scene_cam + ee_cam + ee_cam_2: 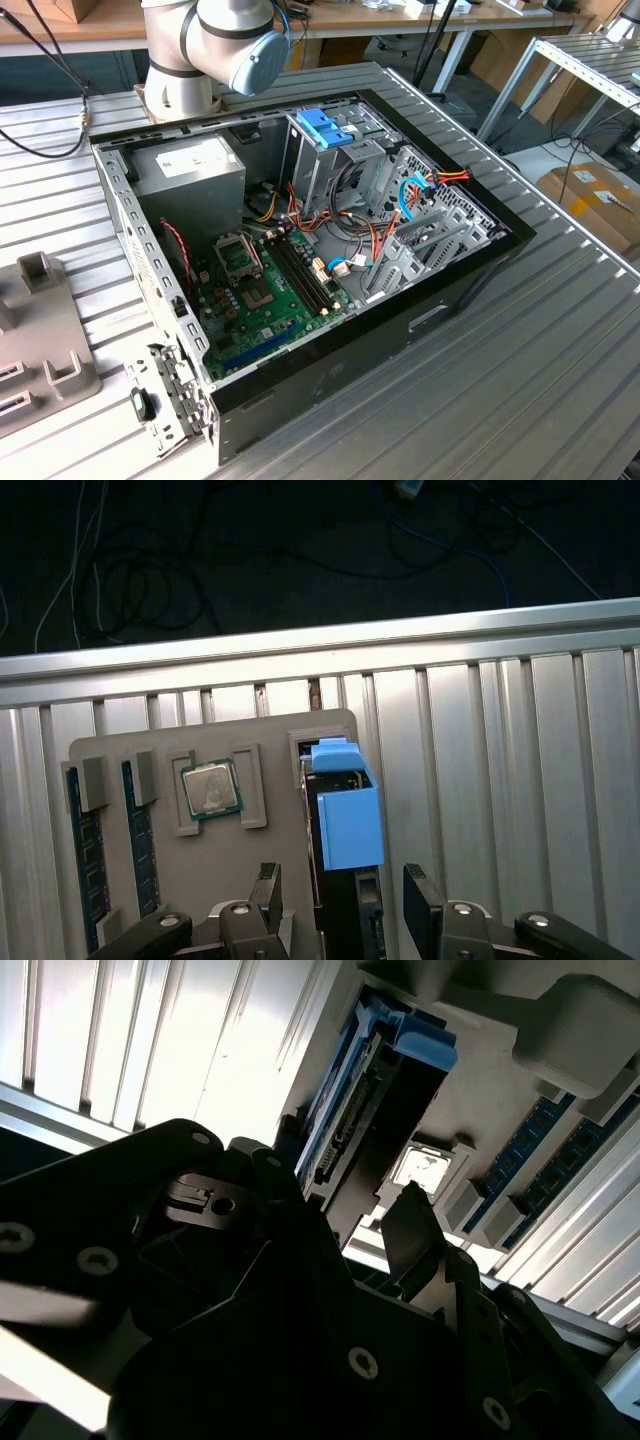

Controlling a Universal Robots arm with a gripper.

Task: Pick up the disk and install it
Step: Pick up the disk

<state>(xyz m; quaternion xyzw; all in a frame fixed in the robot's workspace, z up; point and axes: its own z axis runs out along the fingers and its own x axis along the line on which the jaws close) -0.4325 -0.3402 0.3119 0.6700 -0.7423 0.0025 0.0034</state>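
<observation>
The disk [345,825] stands on its edge in a slot of a grey parts tray [270,880]. It is a thin dark drive with blue plastic rails. My gripper [342,898] hangs just above it, open, one dark finger [266,888] on each side of the disk and neither touching it. In the second wrist view the disk [365,1090] shows edge-on with its connector row and a blue rail end, beyond a dark fingertip [408,1222].
On the tray lie a processor chip [211,788] and two blue memory sticks [85,850]. In the exterior view an open computer case [480,270] sits on the ribbed metal table, holding a tall drive cage with a blue top [325,128], a motherboard [262,292] and cables. The arm's base [215,45] stands behind it.
</observation>
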